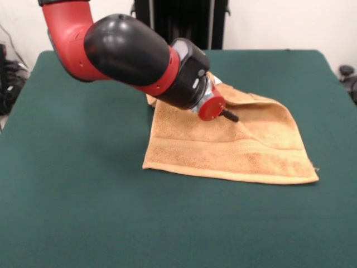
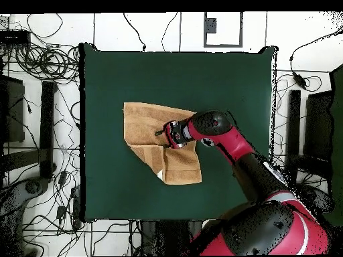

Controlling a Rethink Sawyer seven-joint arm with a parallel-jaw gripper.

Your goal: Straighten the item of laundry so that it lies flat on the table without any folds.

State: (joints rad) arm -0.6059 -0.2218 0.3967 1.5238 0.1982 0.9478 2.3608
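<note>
The tan-orange towel [image 1: 234, 151] lies right of the middle of the dark green table [image 1: 83, 195]. Its front edge lies flat, with a woven band along it. Its far side is bunched and folded under my arm, and a crease runs down from my gripper [image 1: 230, 116]. The gripper is low and touches the towel's upper middle; whether it is open or shut does not show. In the overhead view the towel [image 2: 144, 124] has one part folded over towards the robot's side, and the gripper [image 2: 161, 132] is over its middle.
My red and black arm [image 1: 128, 53] reaches across the table's far half. A black stand [image 1: 178, 17] rises behind the table. Cables and equipment [image 2: 40, 63] crowd the floor around the table [image 2: 228, 80].
</note>
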